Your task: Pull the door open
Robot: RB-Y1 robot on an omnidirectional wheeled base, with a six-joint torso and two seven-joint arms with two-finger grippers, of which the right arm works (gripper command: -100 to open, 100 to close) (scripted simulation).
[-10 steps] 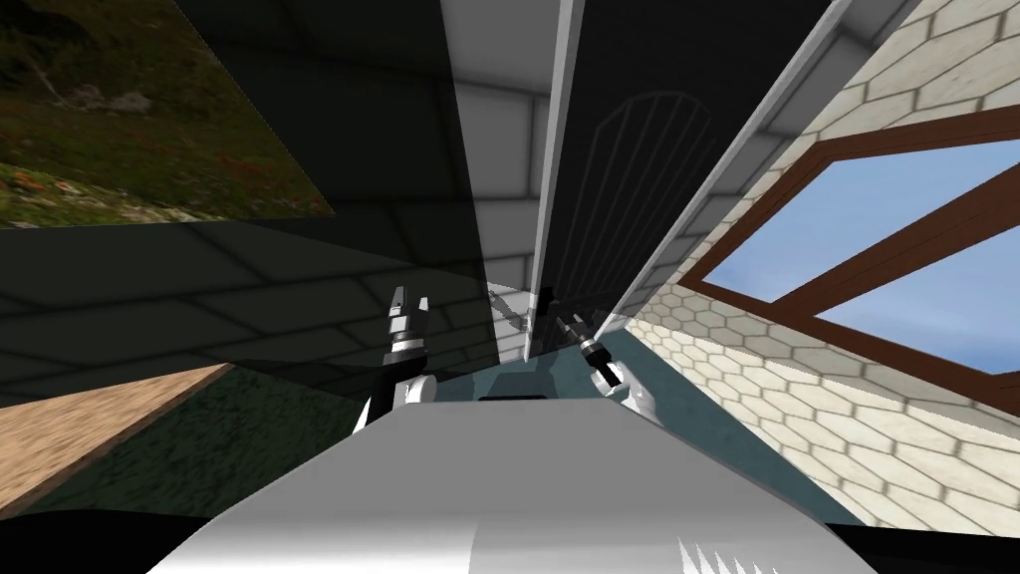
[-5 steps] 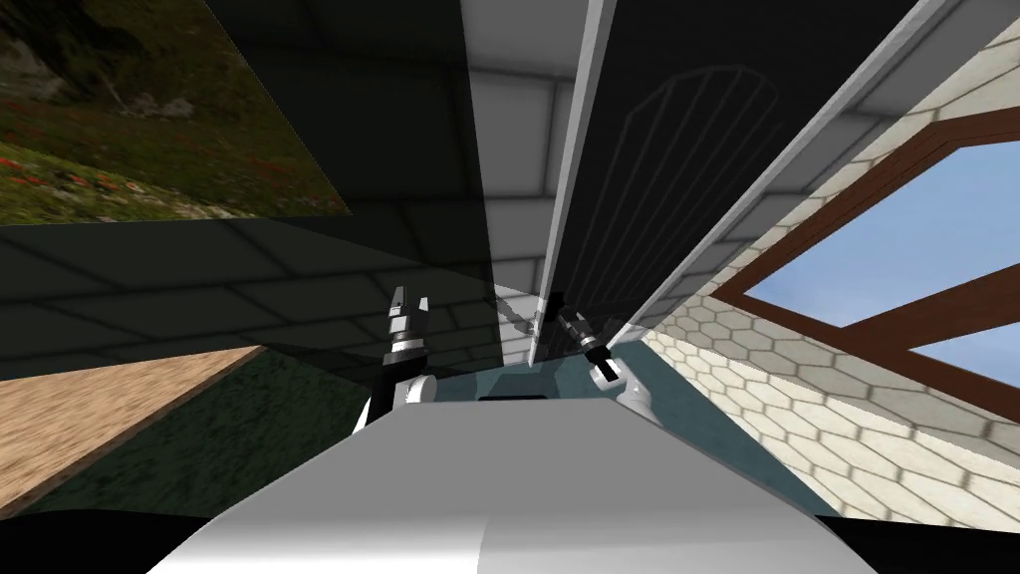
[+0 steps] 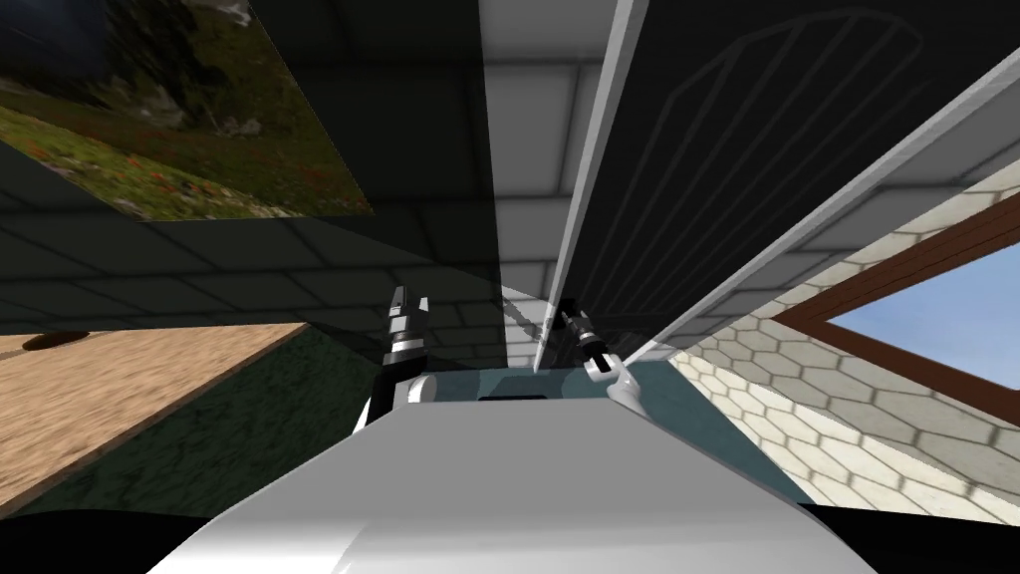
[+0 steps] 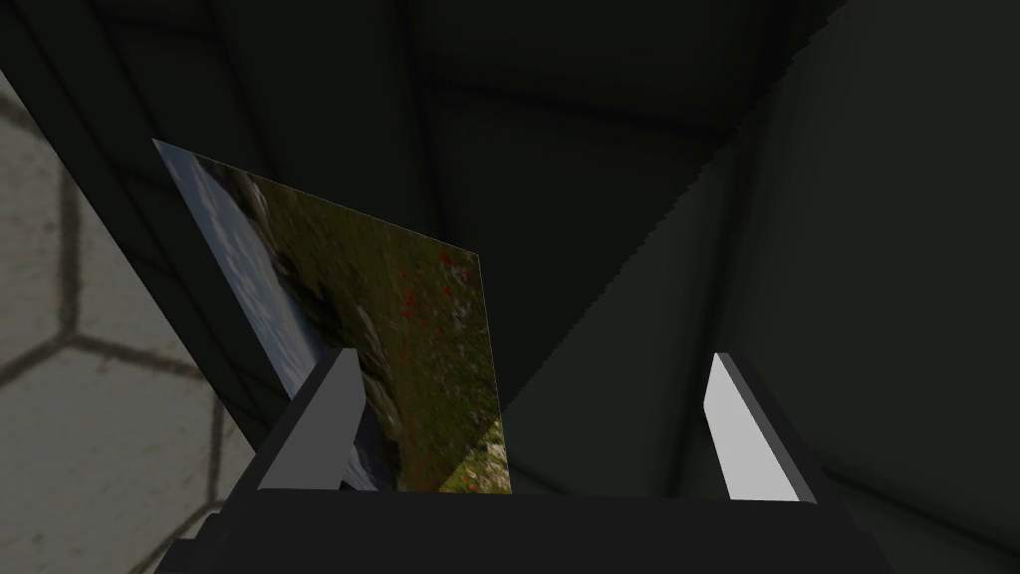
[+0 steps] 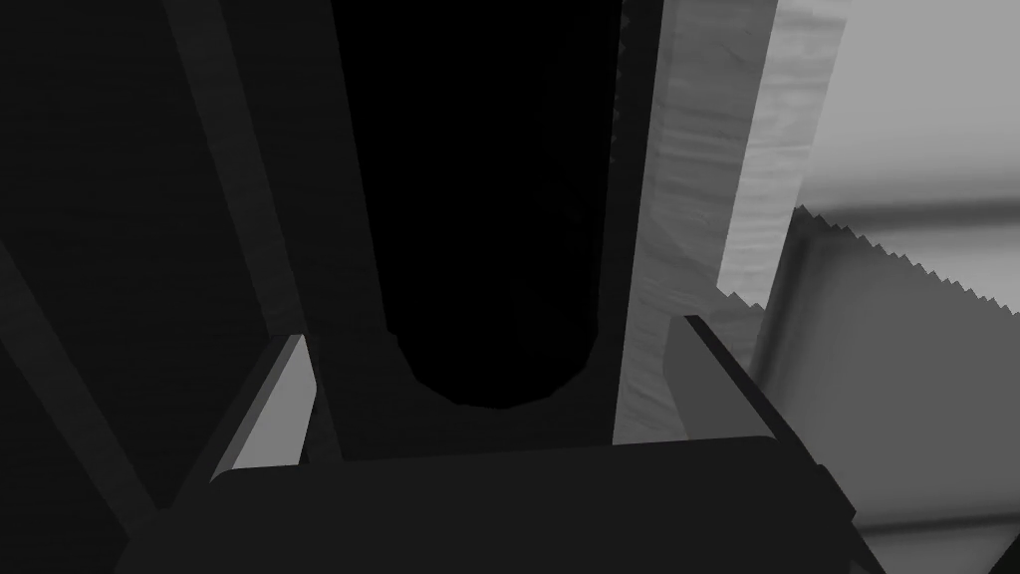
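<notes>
A dark door (image 3: 717, 179) with a faint arched panel and a light grey edge (image 3: 588, 199) rises ahead of me, slightly right of centre. My right gripper (image 3: 564, 314) is at the foot of that edge. In the right wrist view its fingers (image 5: 269, 419) stand open either side of a black rounded bar (image 5: 488, 199) on the door, without pressing it. A pale strip of the door's edge (image 5: 697, 199) runs beside the bar. My left gripper (image 3: 406, 296) is held up left of the door, open (image 4: 535, 356) and holding nothing.
A landscape painting (image 3: 199, 130) hangs on the dark wall to the left, above a wooden surface (image 3: 120, 389). To the right are a hexagon-tiled wall (image 3: 797, 419) and a brown-framed window (image 3: 926, 289). Pale wall (image 3: 523, 149) shows left of the door.
My view has swung, so the door, window and painting have slid to the right. The right forearm has barely moved, its gripper staying at the door's edge. The left arm is unchanged.
</notes>
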